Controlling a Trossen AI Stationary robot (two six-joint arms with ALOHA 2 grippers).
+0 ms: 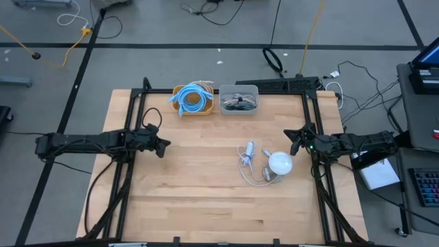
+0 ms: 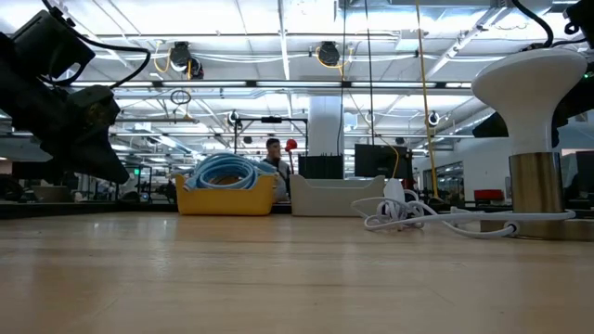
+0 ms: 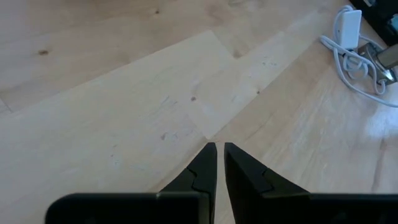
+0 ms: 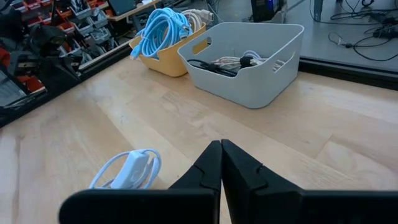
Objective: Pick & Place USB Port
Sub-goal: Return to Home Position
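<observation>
The white USB block (image 1: 250, 148) lies flat on the wooden table with its white cable (image 1: 252, 171) coiled loosely beside it. It also shows in the left wrist view (image 3: 348, 25) and the right wrist view (image 4: 132, 167). My left gripper (image 1: 163, 145) hovers over bare wood left of the middle, fingers shut (image 3: 219, 149), well left of the block. My right gripper (image 1: 295, 140) waits at the table's right side, fingers shut (image 4: 221, 146), just right of the block and cable. Neither gripper touches anything.
A white dome-topped thing on a metal cylinder (image 1: 280, 163) stands by the cable, tall in the low view (image 2: 541, 121). At the far edge sit a yellow bin of blue cables (image 1: 192, 99) and a grey bin of cables (image 1: 239, 99). Bare wood (image 1: 206, 199) fills the near half.
</observation>
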